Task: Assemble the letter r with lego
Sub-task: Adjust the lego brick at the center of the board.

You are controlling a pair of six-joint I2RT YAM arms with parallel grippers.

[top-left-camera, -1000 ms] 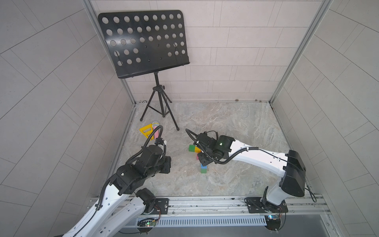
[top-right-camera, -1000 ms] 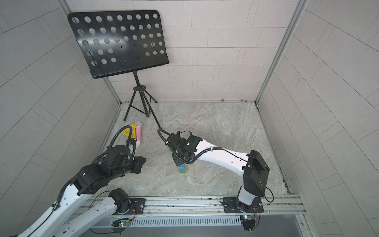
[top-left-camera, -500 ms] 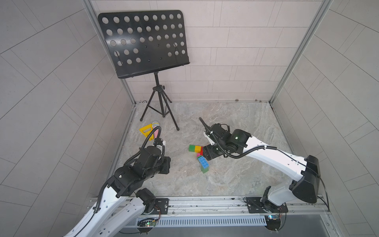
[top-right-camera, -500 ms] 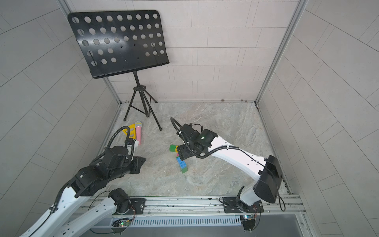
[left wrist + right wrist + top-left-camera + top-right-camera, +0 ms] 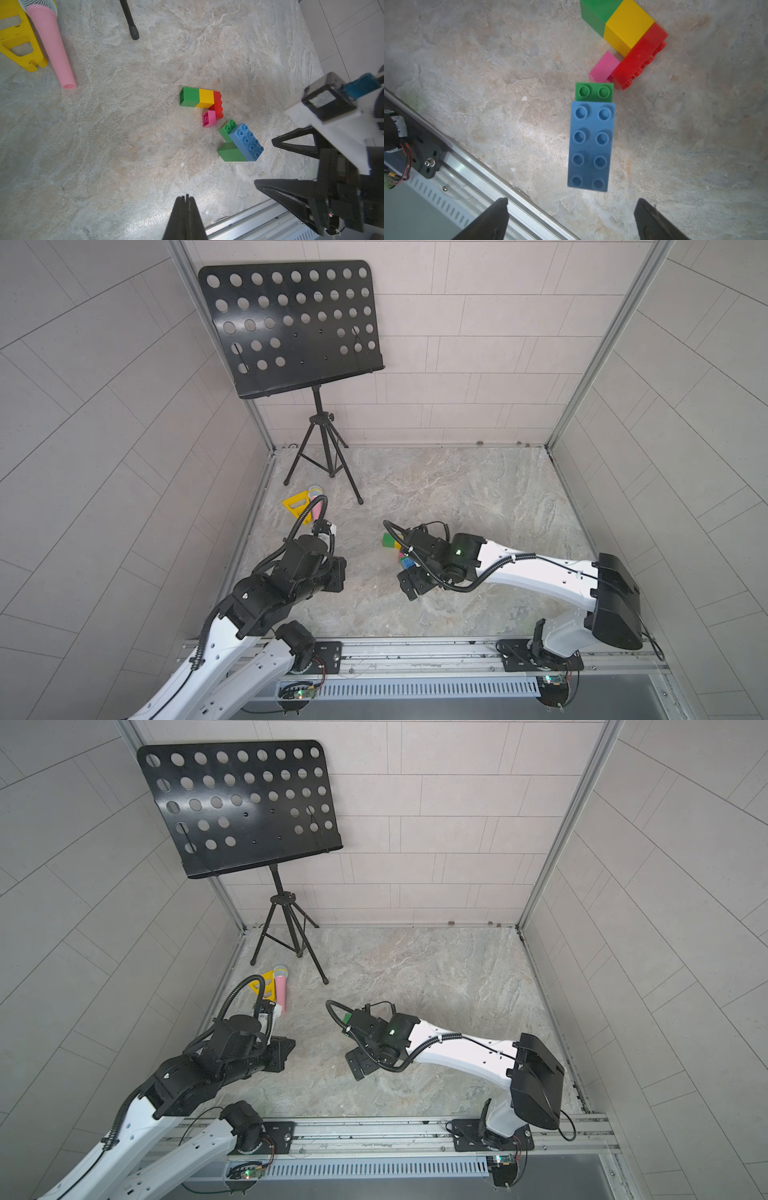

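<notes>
The lego lies mid-floor in two groups. A green (image 5: 190,97), a yellow (image 5: 206,98) and a red brick (image 5: 218,104) lie on their sides joined in a row, with a pink brick (image 5: 209,118) against the red one. Beside them a long blue brick (image 5: 591,145) rests studs-up on two green bricks (image 5: 227,126), (image 5: 230,152). My right gripper (image 5: 572,200) hangs open just off the blue brick's near end, holding nothing. Further left, my left gripper (image 5: 186,197) is shut and empty. In a top view the right wrist hides most of the bricks (image 5: 390,541).
A black music stand (image 5: 291,323) on a tripod stands at the back left. A yellow plastic triangle (image 5: 18,41) and a pink toy microphone (image 5: 52,47) lie near the left wall. The metal rail (image 5: 415,649) runs along the front edge.
My right gripper has gone from shut to open. It pulled back to the right, then came to the front end of the blue brick. The left arm has not moved.
</notes>
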